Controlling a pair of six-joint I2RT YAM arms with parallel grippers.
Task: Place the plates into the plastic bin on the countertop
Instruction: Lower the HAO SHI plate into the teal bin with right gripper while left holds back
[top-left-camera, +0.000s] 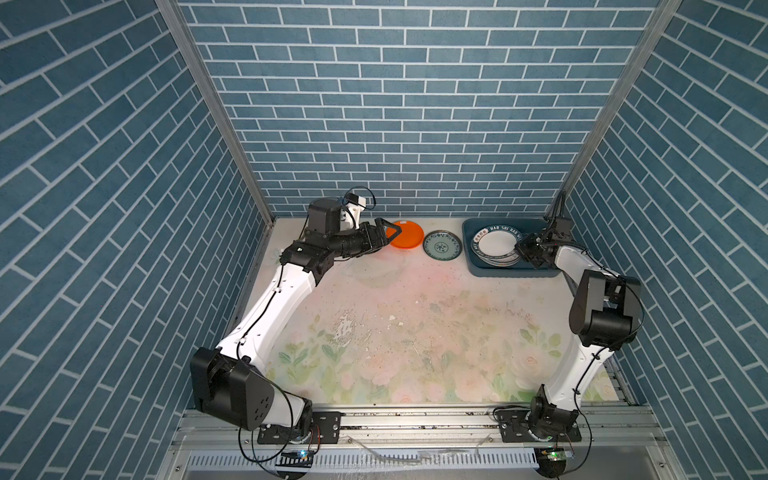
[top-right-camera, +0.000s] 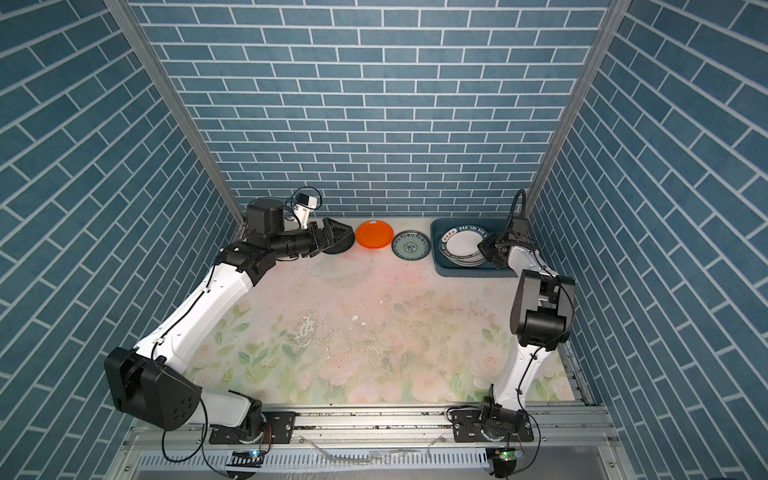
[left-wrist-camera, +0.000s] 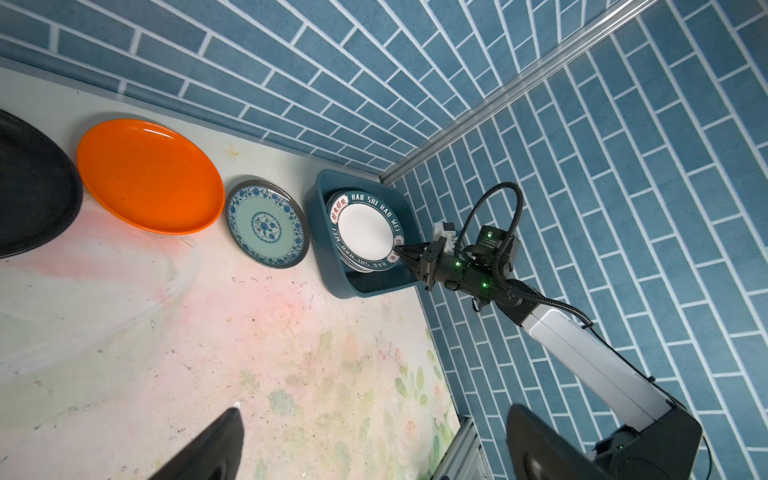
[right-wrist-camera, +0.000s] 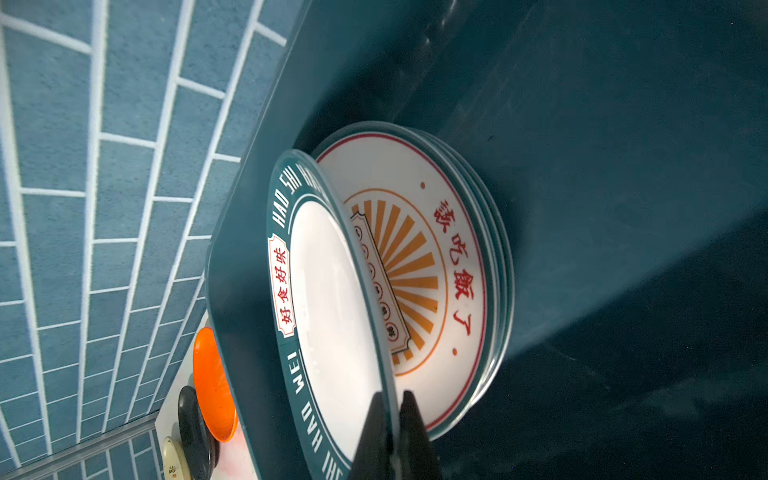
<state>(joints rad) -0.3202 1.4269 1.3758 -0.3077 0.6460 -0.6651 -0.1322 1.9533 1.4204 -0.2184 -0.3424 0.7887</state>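
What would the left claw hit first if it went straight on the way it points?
Probably the orange plate: the open left claw points rightward at its near rim. Its height is unclear, so it may pass above.

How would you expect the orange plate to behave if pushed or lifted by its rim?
The orange plate looks glossy, so it may slip in a pinch. Lying flat and shallow, it would probably slide when pushed, not tip or roll.
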